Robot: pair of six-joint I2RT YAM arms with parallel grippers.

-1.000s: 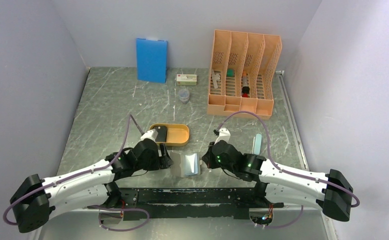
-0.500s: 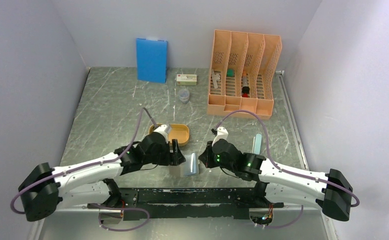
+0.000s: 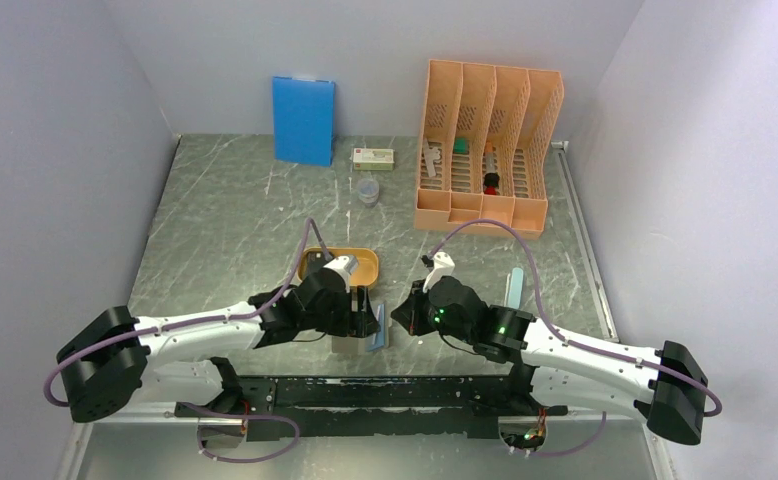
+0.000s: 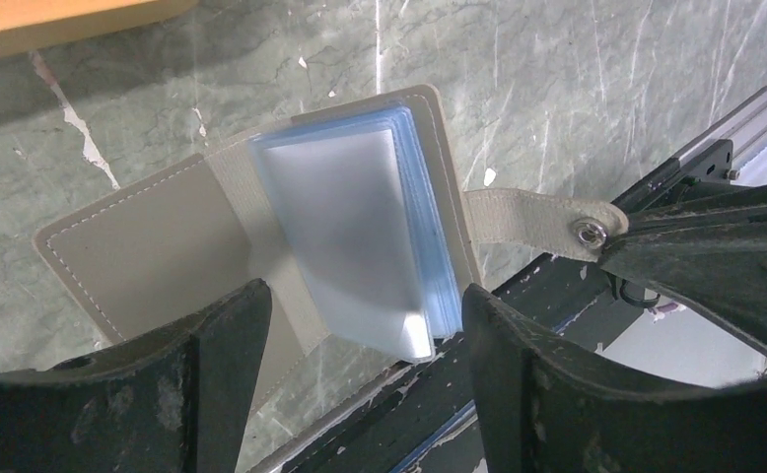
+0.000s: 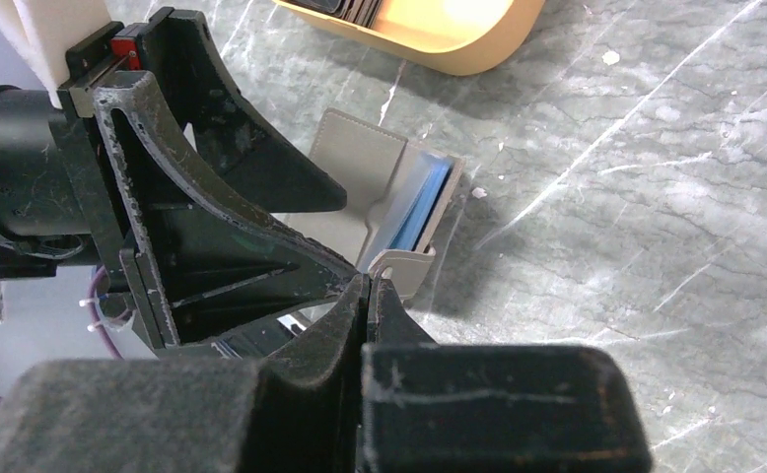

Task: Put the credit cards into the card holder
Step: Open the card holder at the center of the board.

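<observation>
Card holder (image 4: 340, 246) beneath spread left pincer (image 4: 365, 301), strap (image 4: 527, 217) pinched by right pincer (image 5: 365, 286)

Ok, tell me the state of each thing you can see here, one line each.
grey-taupe bifold card holder: lying open, pale blue pockets showing
snap strap: undone, pinched by the right gripper
left gripper: open, over the holder
right gripper: shut on the strap
dark credit cards: lying in the shallow orange oval tray
blue rectangular board: upright at the back wall
</observation>
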